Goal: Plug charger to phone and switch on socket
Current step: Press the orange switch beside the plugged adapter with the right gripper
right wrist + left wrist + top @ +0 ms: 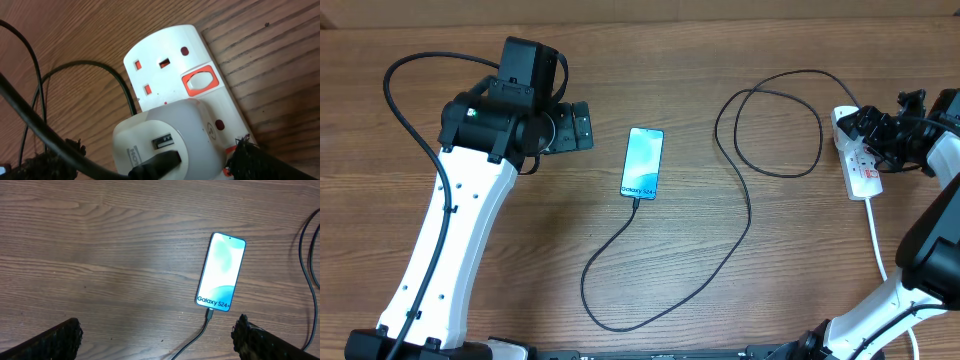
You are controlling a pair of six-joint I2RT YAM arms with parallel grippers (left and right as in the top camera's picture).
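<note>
The phone point(643, 163) lies flat mid-table with its cyan screen lit; it also shows in the left wrist view point(221, 271). The charger's connector tip point(636, 203) sits in the phone's near end point(209, 314). Its thin black cable loops right to the white socket point(861, 165). My left gripper point(582, 127) is open and empty, left of the phone point(157, 339). My right gripper point(876, 138) is open over the socket. Its fingers point(157, 160) straddle a white adapter point(150, 135) with the black cable plugged in. The right fingertip is by a red switch point(229, 150).
A second red-framed switch point(201, 81) and an unused outlet point(150, 75) are on the socket's far half. The socket's thicker white cord point(873, 230) runs toward the front edge. The black cable's loops point(817, 130) lie between phone and socket.
</note>
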